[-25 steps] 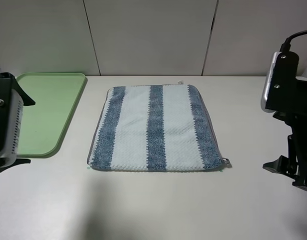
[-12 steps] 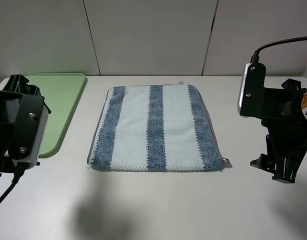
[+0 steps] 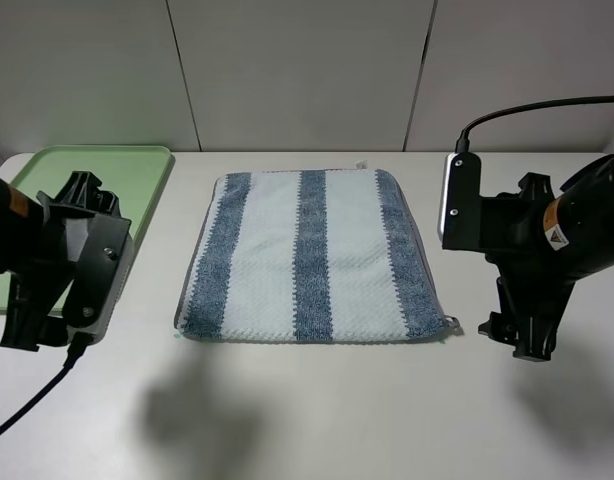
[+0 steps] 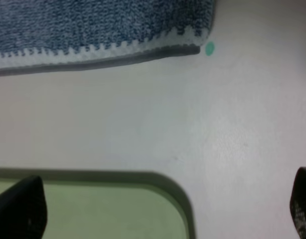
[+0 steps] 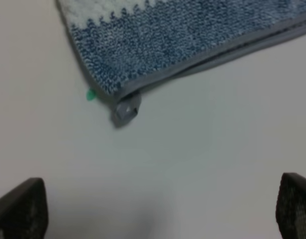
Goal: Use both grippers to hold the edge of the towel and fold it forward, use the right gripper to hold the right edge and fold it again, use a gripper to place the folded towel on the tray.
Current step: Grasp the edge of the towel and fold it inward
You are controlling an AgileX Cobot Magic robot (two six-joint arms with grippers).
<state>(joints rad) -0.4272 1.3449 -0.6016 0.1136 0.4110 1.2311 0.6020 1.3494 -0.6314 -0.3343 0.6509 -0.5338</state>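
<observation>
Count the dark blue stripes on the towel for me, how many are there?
3. The left stripe runs along the towel's left edge. The middle stripe runs down its centre. The right stripe runs along its right edge. Its underside is hidden.

A towel [image 3: 312, 255] with broad blue and white stripes and a grey hem lies flat in the middle of the worktop [image 3: 317, 420], a small grey loop [image 3: 451, 323] at its near right corner. A pale green tray [image 3: 137, 180] with rounded corners sits to its left, apart.
</observation>
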